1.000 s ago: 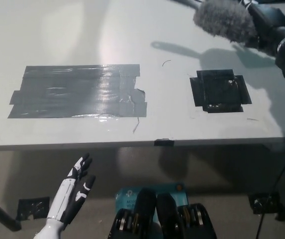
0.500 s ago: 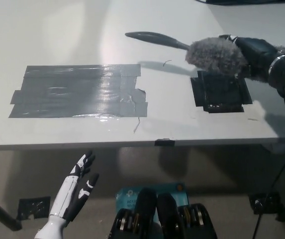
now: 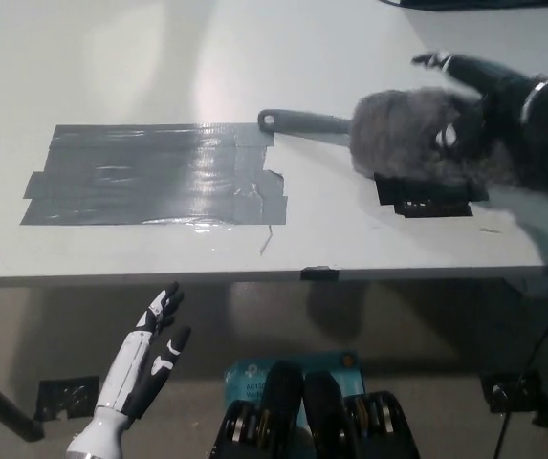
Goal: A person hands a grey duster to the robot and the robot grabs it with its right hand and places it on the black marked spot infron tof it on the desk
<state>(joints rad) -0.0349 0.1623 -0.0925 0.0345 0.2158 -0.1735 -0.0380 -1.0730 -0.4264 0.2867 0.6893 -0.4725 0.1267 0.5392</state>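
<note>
The grey duster (image 3: 403, 134) lies low over the desk, its fluffy head covering most of the black marked spot (image 3: 431, 203). Its dark handle (image 3: 302, 121) points left, reaching the edge of the grey tape patch. My black right hand (image 3: 498, 120) comes in from the right and sits against the head's right end. It is blurred, so its hold on the duster is unclear. My white left hand (image 3: 144, 368) rests open below the desk's front edge at the lower left.
A large patch of grey tape (image 3: 154, 174) covers the left half of the white desk (image 3: 350, 38). The desk's front edge (image 3: 254, 277) runs across the middle of the picture, with a small black tab (image 3: 317, 273) on it.
The right hand has brought the duster down and towards me, from the far right corner onto the black spot. The handle has swung into view, pointing left. The left hand has stayed put.
</note>
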